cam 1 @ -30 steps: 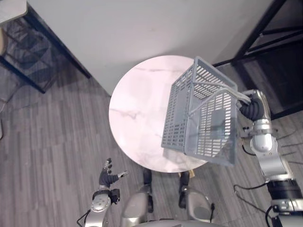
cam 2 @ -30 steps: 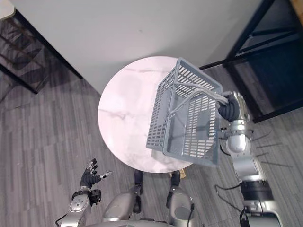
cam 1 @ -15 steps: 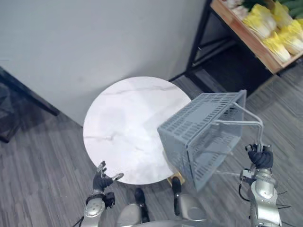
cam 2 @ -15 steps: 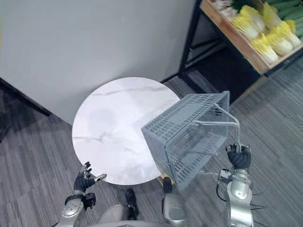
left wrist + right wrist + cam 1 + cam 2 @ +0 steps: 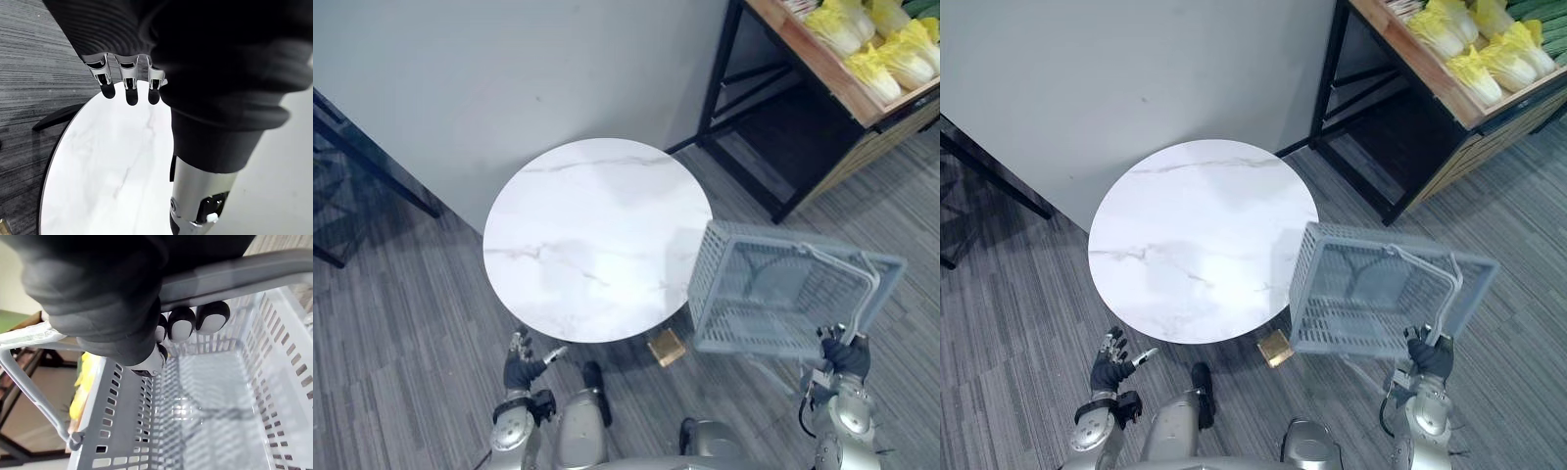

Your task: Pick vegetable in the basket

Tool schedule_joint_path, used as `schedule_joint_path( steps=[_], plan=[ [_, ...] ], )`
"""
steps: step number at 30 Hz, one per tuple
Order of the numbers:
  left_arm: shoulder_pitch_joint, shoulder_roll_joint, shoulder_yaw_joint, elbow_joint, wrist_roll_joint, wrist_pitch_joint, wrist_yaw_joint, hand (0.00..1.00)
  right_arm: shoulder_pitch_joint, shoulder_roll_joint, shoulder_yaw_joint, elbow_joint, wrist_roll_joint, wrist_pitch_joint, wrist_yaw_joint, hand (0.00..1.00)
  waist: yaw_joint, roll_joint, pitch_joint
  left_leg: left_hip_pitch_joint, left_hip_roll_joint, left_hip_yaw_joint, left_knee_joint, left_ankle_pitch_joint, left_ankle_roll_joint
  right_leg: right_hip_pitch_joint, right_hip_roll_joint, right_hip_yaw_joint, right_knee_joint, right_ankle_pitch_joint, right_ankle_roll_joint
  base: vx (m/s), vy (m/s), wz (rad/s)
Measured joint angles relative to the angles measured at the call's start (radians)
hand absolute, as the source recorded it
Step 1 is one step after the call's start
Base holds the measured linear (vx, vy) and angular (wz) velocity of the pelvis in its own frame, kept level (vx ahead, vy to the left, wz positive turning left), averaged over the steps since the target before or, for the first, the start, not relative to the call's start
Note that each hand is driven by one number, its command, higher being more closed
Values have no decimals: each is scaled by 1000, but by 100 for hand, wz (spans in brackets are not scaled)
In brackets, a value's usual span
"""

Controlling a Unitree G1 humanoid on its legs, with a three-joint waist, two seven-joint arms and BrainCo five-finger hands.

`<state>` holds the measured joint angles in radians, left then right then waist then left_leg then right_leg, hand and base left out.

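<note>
A grey slotted plastic basket (image 5: 783, 299) hangs tilted just right of the round white marble table (image 5: 597, 235), with nothing in it (image 5: 210, 401). My right hand (image 5: 842, 354) is above the basket's near right corner, its fingers (image 5: 183, 323) curled round the basket's handle (image 5: 244, 267). Yellow-green leafy vegetables (image 5: 871, 44) lie on a wooden shelf at the far right. My left hand (image 5: 522, 367) hovers low by the table's near left edge, its fingers (image 5: 127, 85) straight and holding nothing.
The shelf (image 5: 1410, 59) stands on a black metal frame (image 5: 720, 83) close behind the table. A grey wall (image 5: 509, 78) runs behind the table. A small wooden block (image 5: 666, 346) lies on the floor under the table's near edge.
The camera has swung towards the shelf. My right arm has lowered, carrying the basket from over the table's right side down beside it. The left hand has shifted and risen a little, its fingers still spread.
</note>
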<state>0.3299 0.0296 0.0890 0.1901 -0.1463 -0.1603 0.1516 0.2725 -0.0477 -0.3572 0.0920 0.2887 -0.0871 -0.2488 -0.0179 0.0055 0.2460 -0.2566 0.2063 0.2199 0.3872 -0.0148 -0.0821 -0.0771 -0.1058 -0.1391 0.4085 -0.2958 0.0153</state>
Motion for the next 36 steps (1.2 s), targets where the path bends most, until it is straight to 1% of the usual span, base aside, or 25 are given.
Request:
schedule_joint_path(
  steps=[2,3,4,5,10,13,16,17,18,19,21,22,24,25,26,27,28,29,30,31,32,33,34,35,36],
  plan=[
    [9,-3,1,-41,-16,-1,0,0,8,10,22,-3,35,1,-3,100,5,4,-1,66,5,-31,110,-136,8,-29,13,45,29,3,-5,-206,29,-53],
    [9,-5,1,-44,-20,-2,0,0,10,11,26,-4,38,1,-3,100,5,8,-4,89,5,-32,111,-167,12,-36,21,56,31,4,-7,-200,120,-55],
    [7,-12,1,-44,-20,-1,0,0,19,13,24,-9,47,1,-2,100,1,23,-13,141,4,-20,24,-235,18,-65,38,71,43,2,-5,-178,137,-44],
    [-3,-11,3,-40,-20,-1,1,0,22,22,21,-9,58,4,-3,100,1,17,-14,152,1,-5,-5,-237,-9,-82,32,82,52,-10,-1,-185,136,-42],
    [-5,-17,-6,-40,-18,2,2,0,76,43,14,-32,110,4,3,100,-5,-7,-25,165,1,59,6,-247,1,-87,20,99,23,30,34,-33,100,-35],
    [-20,-18,-10,-40,-18,4,4,0,62,54,17,-32,178,4,1,100,-6,-5,-29,181,25,126,45,-263,-3,-107,47,160,15,63,46,59,77,-85],
    [-53,-25,-12,-40,-18,4,10,0,54,73,51,-32,222,4,-9,100,-5,-5,-29,222,58,228,53,-280,-2,-149,99,237,12,116,55,35,25,-145],
    [-65,-22,-13,-40,-18,4,25,0,33,77,60,-31,232,4,-10,100,2,-4,-31,257,87,296,44,-291,0,-182,104,172,4,144,36,9,-32,-214],
    [-71,-14,-16,-40,-18,3,28,0,8,78,60,-16,232,-2,-10,100,7,-9,-32,289,91,356,29,-300,-3,-192,63,16,-26,132,-17,26,-43,-227],
    [-87,-5,-18,-26,-19,3,28,0,-19,71,58,36,231,-15,-10,100,-19,-2,-34,309,92,392,11,-303,-2,-186,1,-158,-22,125,-28,53,-26,-150],
    [-107,3,-17,-17,-19,3,28,0,-55,63,51,119,230,-21,-11,100,-27,-2,-36,351,88,448,-30,-303,-2,-169,-80,-379,2,126,-41,127,-46,-134],
    [-120,6,-15,3,-20,2,28,0,-87,56,51,177,229,-18,-10,100,-19,-1,-35,384,88,486,-51,-303,-2,-169,-99,-466,27,139,-44,200,-139,-174],
    [-140,14,-12,56,-20,5,24,0,-116,44,53,210,227,-12,-8,100,-29,22,-30,416,90,500,-57,-301,-5,-187,-66,-426,40,131,-57,255,-174,-141],
    [-150,2,-20,83,-19,11,22,0,-122,31,53,210,211,-4,-5,100,-48,37,-30,434,98,495,-38,-283,-24,-194,-45,-390,55,115,-59,251,-115,-89],
    [-152,0,-21,86,-19,12,22,0,-123,30,53,210,209,-2,-3,100,-53,38,-30,434,102,492,-24,-279,-24,-192,-42,-383,57,110,-58,221,-84,-77],
    [-157,-7,-22,98,-18,17,21,0,-121,27,53,210,200,3,4,100,-67,44,-31,427,135,470,67,-257,-12,-168,-26,-373,53,102,-58,245,-87,-44],
    [-156,-6,-31,98,-18,21,21,0,-112,25,53,210,186,5,9,100,-76,47,-30,416,169,446,171,-218,31,-131,-4,-362,33,101,-60,312,-128,-57],
    [-153,-3,-45,98,-18,22,20,0,-97,23,53,210,175,6,9,100,-74,48,-29,391,207,403,296,-140,86,-76,18,-348,-5,101,-60,366,-141,-67],
    [-137,-3,-56,94,-18,22,17,0,-79,18,61,207,170,6,8,100,-62,48,-27,344,237,316,456,-22,146,9,33,-314,-70,100,-60,341,-57,-81],
    [-131,-2,-67,86,-19,19,12,0,-75,18,58,204,163,4,3,100,-50,42,-21,252,214,204,609,-103,111,64,37,-277,-119,80,-39,277,24,-73],
    [-135,-2,-72,82,-20,19,11,0,-79,11,57,204,162,4,0,100,-47,47,-17,191,191,147,665,-142,97,83,33,-266,-132,69,-34,285,133,-69],
    [-135,-1,-79,63,-20,19,9,0,-85,-2,58,204,162,4,-6,100,-36,49,-15,80,132,69,701,-210,83,111,20,-234,-151,54,-17,320,186,-79],
    [-127,0,-79,36,-20,19,11,0,-91,-4,58,205,151,3,-8,100,-10,37,-8,-5,72,38,657,-260,78,132,-6,-190,-154,43,2,340,216,-84],
    [-124,0,-79,23,-20,19,14,0,-94,-4,58,204,147,-1,-8,100,0,35,-6,-43,49,31,614,-275,71,142,-19,-175,-154,36,18,381,259,-82],
    [-113,-1,-80,-16,-18,19,25,0,-98,-13,57,205,140,-6,-9,100,10,35,-3,-108,2,27,471,-276,61,169,-47,-155,-153,14,61,494,376,-61]
  ],
)
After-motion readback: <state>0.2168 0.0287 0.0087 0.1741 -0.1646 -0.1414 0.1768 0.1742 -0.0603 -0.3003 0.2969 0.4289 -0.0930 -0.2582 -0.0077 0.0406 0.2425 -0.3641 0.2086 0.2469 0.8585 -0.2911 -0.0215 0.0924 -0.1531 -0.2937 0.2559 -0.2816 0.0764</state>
